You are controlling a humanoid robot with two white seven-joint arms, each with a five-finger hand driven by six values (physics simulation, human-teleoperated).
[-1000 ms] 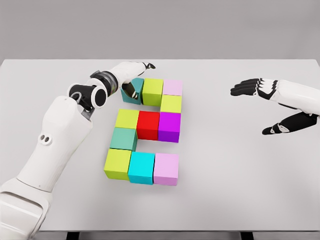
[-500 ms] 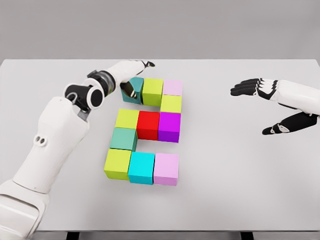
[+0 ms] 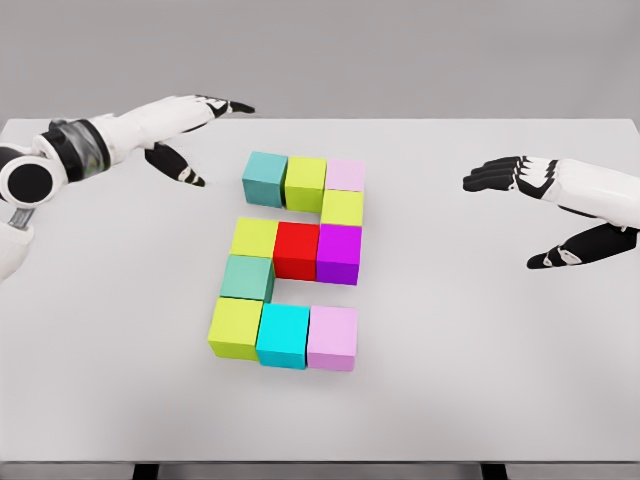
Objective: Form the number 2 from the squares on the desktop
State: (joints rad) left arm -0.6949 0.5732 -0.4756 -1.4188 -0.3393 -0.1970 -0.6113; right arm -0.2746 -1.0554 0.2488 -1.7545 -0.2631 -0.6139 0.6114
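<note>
The blocks (image 3: 296, 262) are sitting mid-table, already reading as a 2: three across the top, one at the right, three in the middle, one at the left, three along the bottom. The left hand (image 3: 185, 125) is hovering at ten o'clock, fingers spread, holding nothing. The right hand (image 3: 540, 205) is hanging wide at three o'clock. Best practice now: lifting clear, brushing nothing.

Simulated test bench: bare white table (image 3: 480, 400), flat grey backdrop, coloured blocks (image 3: 297, 250).
</note>
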